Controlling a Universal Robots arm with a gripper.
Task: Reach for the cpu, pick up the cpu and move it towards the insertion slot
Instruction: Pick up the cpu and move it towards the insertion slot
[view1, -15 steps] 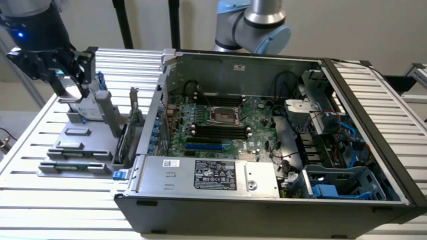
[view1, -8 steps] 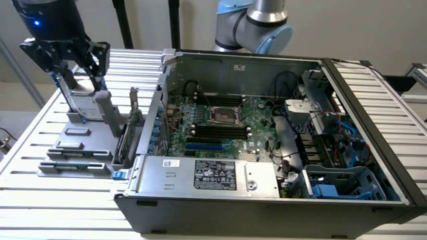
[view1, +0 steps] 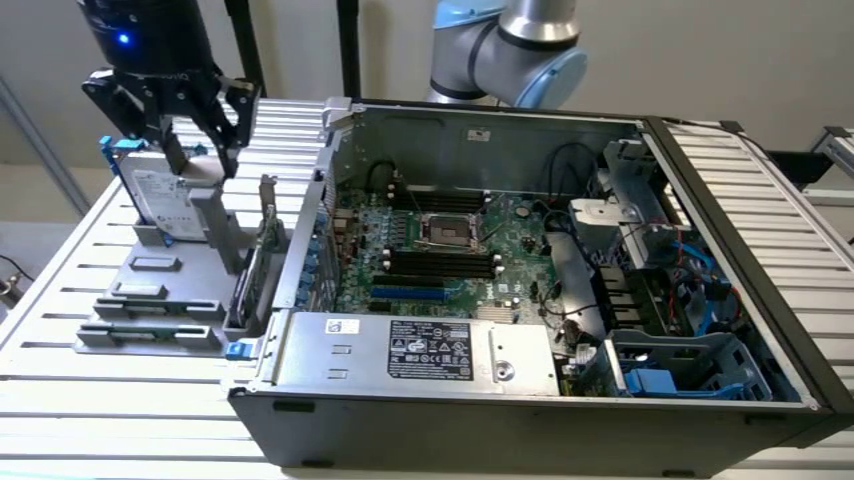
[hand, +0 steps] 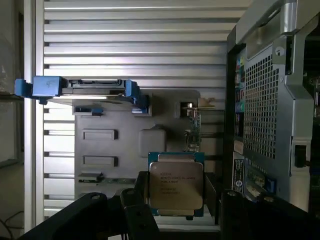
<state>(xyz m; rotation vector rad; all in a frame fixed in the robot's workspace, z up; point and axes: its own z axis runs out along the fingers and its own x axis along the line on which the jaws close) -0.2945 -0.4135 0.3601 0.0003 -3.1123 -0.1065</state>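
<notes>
**Holding the cpu clear of the tray, with the socket off to one side**

Clamped between the jaws of the gripper (view1: 184, 150) is the cpu (hand: 176, 184). They stand fairly wide, closed on two opposite edges of the chip and not gaping free. It hangs directly between the jaws and looks to be clear of the grey parts tray (view1: 147, 300) beneath them, with the upright hard drive (view1: 167, 200) just beside them.

The relation that matters is sideways. The insertion slot (view1: 451, 232) lies well apart from the jaws, toward the exterior view's right and lower, beyond the near wall of the open computer case (view1: 534, 420). It sits on the board among the long memory slots.

The chip is nearly square. By my reading it is slightly longer along the line the jaws run, so they span its shorter width. Its face is a pale silvery-beige metal lid with a few lines of dark print and a thin green border. That face is turned flat toward the wrist camera.
</notes>
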